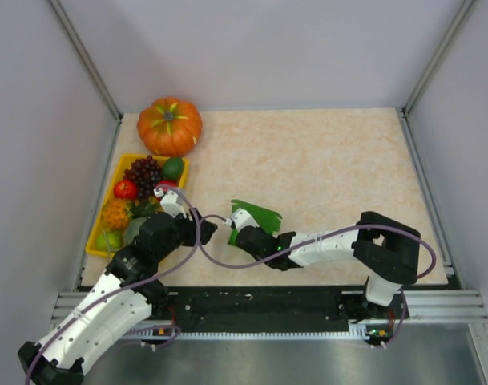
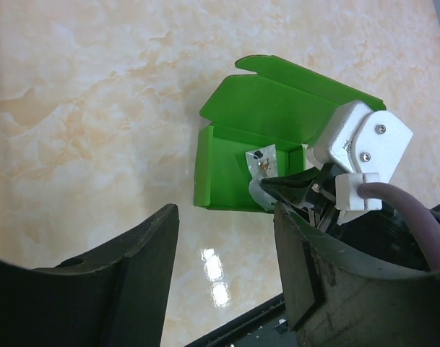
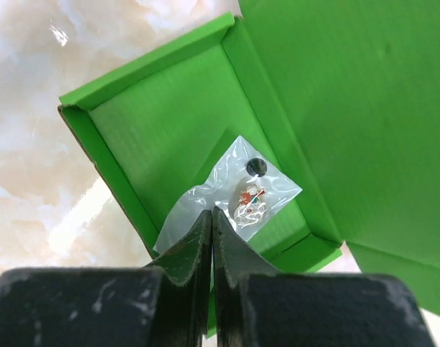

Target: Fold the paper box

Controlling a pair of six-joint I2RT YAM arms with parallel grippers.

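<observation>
Paper box: bright green card, partly formed, with low walls raised around a flat floor and a wide flap lying open on one side. It sits on the counter near the front edge, between the two arms.
Box contents: one clear plastic bag lying on the floor against a wall.
Bag contents: a small red-and-white item and a black round spot, too small to identify.
Yellow tray: at the left edge of the counter, holding a bunch of dark grapes, a red fruit, a green fruit, a knobbly orange fruit and a pale green fruit.
Pumpkin: on the counter just beyond the tray, outside it.
Right end effector: fingers pressed together, tips at the near edge of the bag inside the box. Whether the bag is pinched cannot be told.
Left end effector: fingers spread, nothing between them, just beside the box.
Hidden: in the top view the right wrist covers much of the box and the left arm covers the near corner of the tray. The bag's near corner is behind the right fingers.
Count: one box, one bag, one tray, one pumpkin, one grape bunch, two end effectors.
</observation>
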